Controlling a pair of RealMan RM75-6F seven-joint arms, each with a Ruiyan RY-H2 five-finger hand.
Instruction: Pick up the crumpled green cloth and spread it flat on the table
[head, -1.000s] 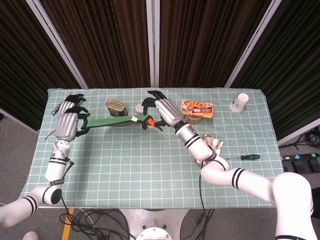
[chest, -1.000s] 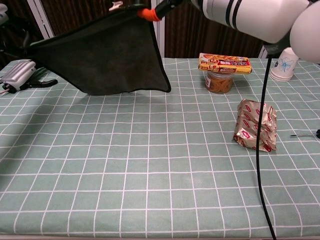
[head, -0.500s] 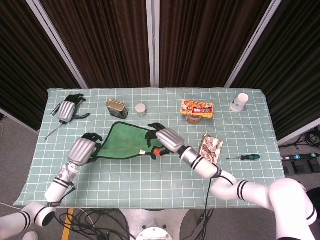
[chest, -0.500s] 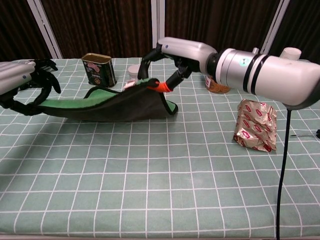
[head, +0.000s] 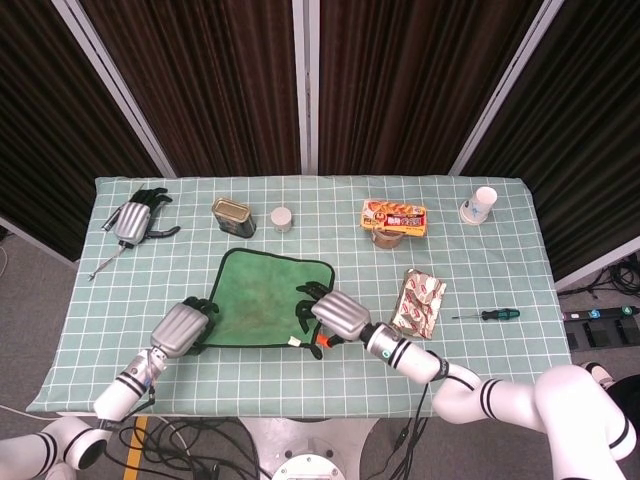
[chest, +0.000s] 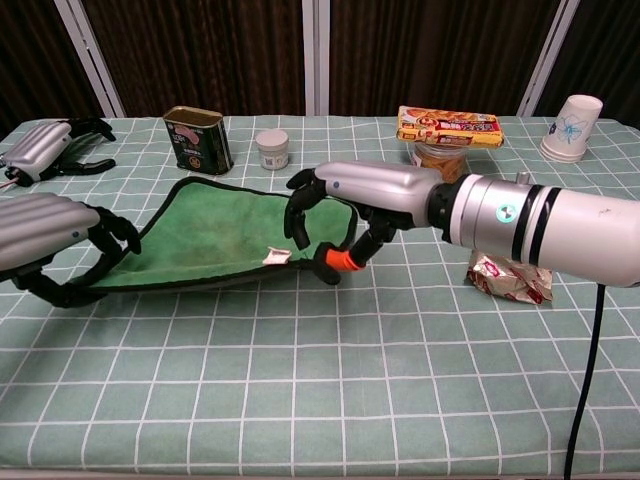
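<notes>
The green cloth (head: 266, 300) lies spread almost flat on the checked table (head: 300, 380), its far edge down and its near edge slightly raised in the chest view (chest: 225, 235). My left hand (head: 183, 326) curls its dark fingers around the near left corner (chest: 60, 240). My right hand (head: 335, 315) pinches the near right corner, fingers arched over the cloth (chest: 350, 200). A small white tag (chest: 275, 257) sticks out of the near edge.
A spare robot hand (head: 132, 218) lies at the far left. A tin can (head: 231, 215) and small white jar (head: 283, 218) stand behind the cloth. To the right are a snack box on a jar (head: 394, 215), paper cup (head: 480, 204), foil packet (head: 420, 300) and screwdriver (head: 490, 314).
Both hands have come down and toward the front edge, carrying the cloth. It hung stretched in the air a second ago and now lies spread on the table.
</notes>
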